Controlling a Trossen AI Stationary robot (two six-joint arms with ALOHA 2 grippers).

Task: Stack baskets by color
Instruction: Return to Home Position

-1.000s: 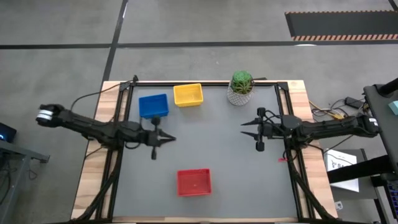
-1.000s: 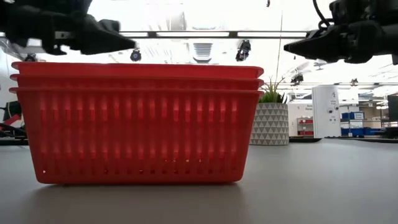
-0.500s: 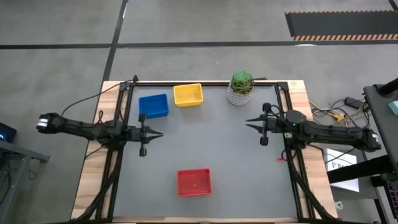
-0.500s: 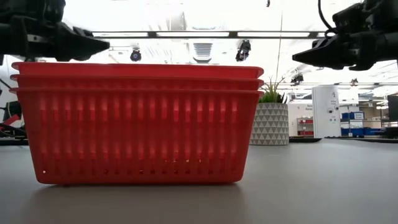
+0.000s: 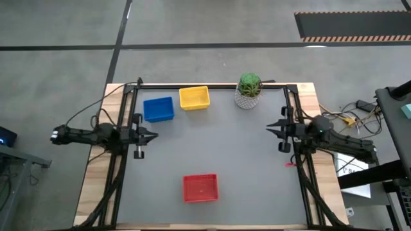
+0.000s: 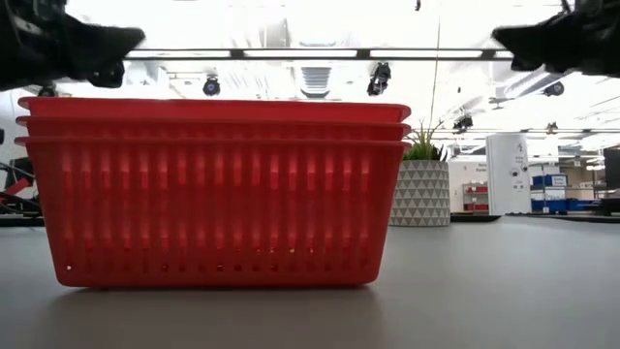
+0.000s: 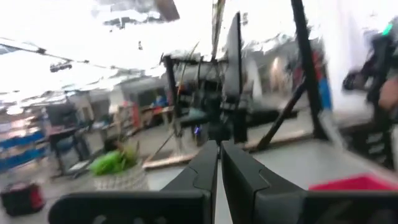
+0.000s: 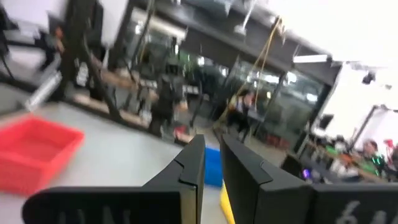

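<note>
Red baskets (image 5: 200, 187) sit nested near the table's front middle; the low view shows three red rims (image 6: 213, 126) one above another. A blue basket (image 5: 158, 109) and a yellow basket (image 5: 194, 97) stand side by side at the far left. My left gripper (image 5: 154, 135) hovers shut over the table's left edge, pointing right, with nothing in it (image 7: 219, 149). My right gripper (image 5: 270, 130) hovers over the right edge, pointing left. Its fingers (image 8: 196, 158) are nearly together and hold nothing.
A green plant in a white patterned pot (image 5: 248, 90) stands at the far right of the grey mat. Black frame rails (image 5: 122, 167) run along both sides of the table. Open mat lies between the red baskets and the far row.
Both arms have drawn back from the middle. My left gripper has gone toward the table's left edge and my right gripper toward the right edge, both staying roughly level above the mat. The right gripper's fingers have closed. No basket has moved.
</note>
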